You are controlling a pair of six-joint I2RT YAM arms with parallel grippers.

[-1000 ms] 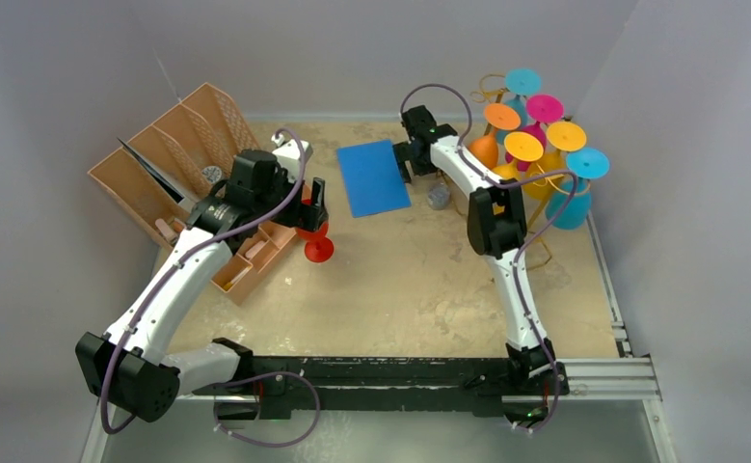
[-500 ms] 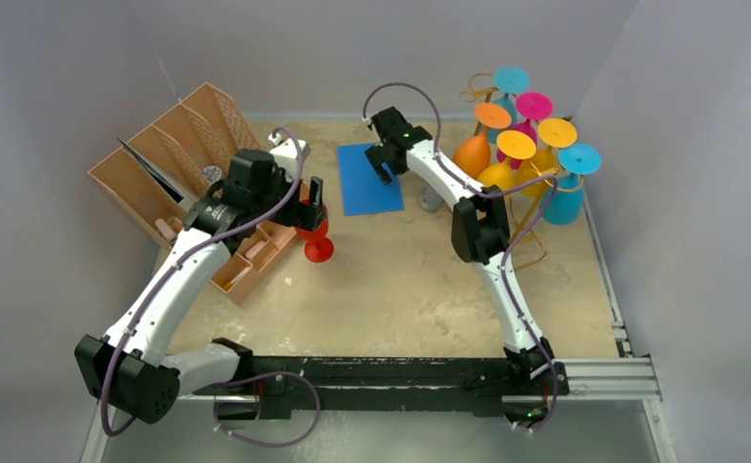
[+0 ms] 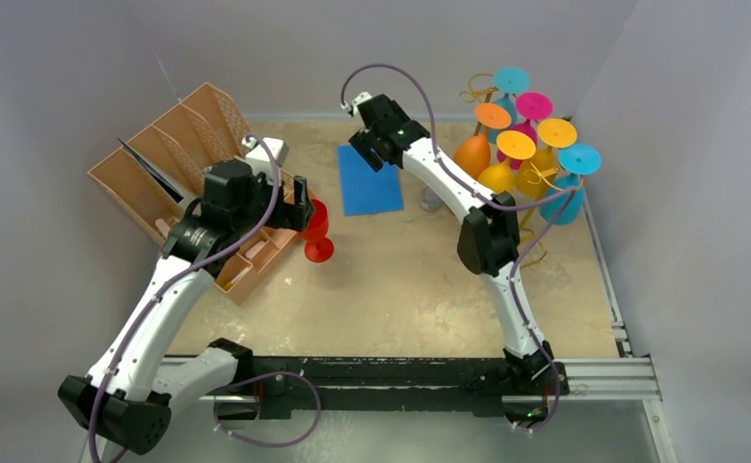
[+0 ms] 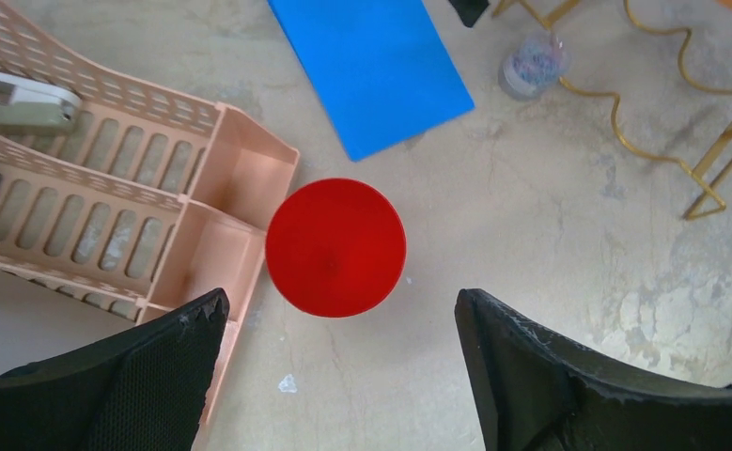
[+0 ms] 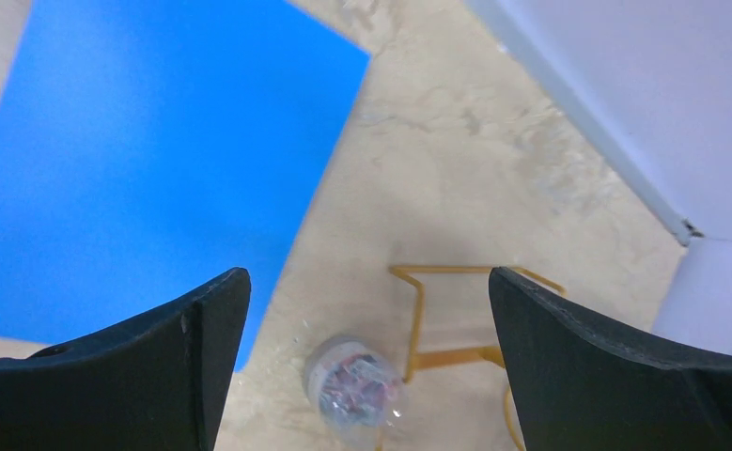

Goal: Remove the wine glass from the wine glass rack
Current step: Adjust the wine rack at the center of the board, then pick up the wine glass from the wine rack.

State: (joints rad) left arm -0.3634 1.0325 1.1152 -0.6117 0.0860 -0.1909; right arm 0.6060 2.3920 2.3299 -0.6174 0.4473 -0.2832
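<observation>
The red wine glass (image 3: 317, 233) stands on the table beside the brown organizer, off the rack. In the left wrist view it shows as a red disc (image 4: 335, 246) just beyond my fingertips. My left gripper (image 3: 302, 206) (image 4: 338, 310) is open and apart from the glass, holding nothing. The gold wire wine glass rack (image 3: 535, 178) stands at the back right with several coloured glasses hanging on it; its wavy base (image 4: 644, 141) (image 5: 418, 319) shows in both wrist views. My right gripper (image 3: 371, 154) (image 5: 369, 282) hangs open over the blue sheet's far edge, left of the rack.
A brown slotted organizer (image 3: 174, 164) (image 4: 108, 188) fills the back left. A blue sheet (image 3: 369, 183) (image 4: 371, 66) (image 5: 146, 178) lies at the back centre. A small clear jar (image 3: 431, 200) (image 4: 531, 68) (image 5: 352, 383) stands between the sheet and the rack. Grey walls enclose the table.
My left gripper has risen a little, still beside the red glass. My right arm has risen and shifted slightly left over the blue sheet, its jaws a little wider.
</observation>
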